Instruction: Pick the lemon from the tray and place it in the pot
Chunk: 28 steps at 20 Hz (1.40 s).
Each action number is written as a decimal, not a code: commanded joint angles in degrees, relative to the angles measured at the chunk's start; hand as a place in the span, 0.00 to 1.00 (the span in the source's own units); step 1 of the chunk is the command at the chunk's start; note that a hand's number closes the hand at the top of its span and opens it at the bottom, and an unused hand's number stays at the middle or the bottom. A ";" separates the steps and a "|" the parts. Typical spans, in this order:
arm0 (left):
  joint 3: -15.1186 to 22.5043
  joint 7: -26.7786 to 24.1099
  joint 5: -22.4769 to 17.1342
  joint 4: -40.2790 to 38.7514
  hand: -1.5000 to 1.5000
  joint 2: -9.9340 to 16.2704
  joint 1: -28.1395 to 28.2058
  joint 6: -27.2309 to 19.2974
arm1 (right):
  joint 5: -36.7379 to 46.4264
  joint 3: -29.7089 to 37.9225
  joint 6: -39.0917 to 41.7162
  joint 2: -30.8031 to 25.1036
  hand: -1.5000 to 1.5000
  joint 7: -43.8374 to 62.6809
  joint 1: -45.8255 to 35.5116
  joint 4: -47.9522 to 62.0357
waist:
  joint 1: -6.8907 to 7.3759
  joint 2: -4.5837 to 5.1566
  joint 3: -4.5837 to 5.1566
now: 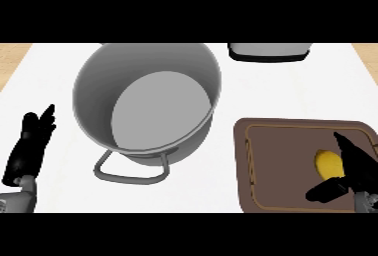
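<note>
My right hand (348,176) at lemon (328,164), fingers spread apart, thumb below it, not clamped; lemon on tray (249,165); lift not yet done; pot (148,100) far to hand's left; left hand (29,145) resting open.

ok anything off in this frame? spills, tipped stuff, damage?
Nothing stands out. The pot is upright and holds nothing, its handle facing the robot. The lemon lies on the brown tray, partly behind the right hand. The left hand rests open at the left edge. No spills or damage show.
</note>
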State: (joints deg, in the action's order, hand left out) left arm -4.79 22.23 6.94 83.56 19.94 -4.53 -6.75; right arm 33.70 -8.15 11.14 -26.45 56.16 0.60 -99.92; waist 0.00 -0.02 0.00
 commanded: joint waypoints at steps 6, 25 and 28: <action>-1.95 0.45 1.54 -1.56 0.50 -1.16 -2.34 2.88 | 4.68 3.11 -0.35 5.01 0.00 -4.42 -1.37 7.69 | -0.03 0.03 -0.01; -4.24 -2.81 2.68 -1.23 0.50 -2.03 0.14 4.29 | 13.64 -2.41 3.16 0.70 1.00 -21.09 -5.47 4.53 | 0.57 0.09 0.03; -3.06 0.08 3.02 -0.38 0.50 -3.40 -2.63 3.37 | 11.43 -6.01 5.99 -2.56 1.00 -33.52 -9.87 7.56 | 1.67 0.41 -0.06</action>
State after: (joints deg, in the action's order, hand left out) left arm -8.46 22.03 9.46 83.52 17.52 -5.77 -2.58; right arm 46.43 -10.02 13.76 -26.62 32.27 -5.12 -93.53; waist 0.81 0.10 0.03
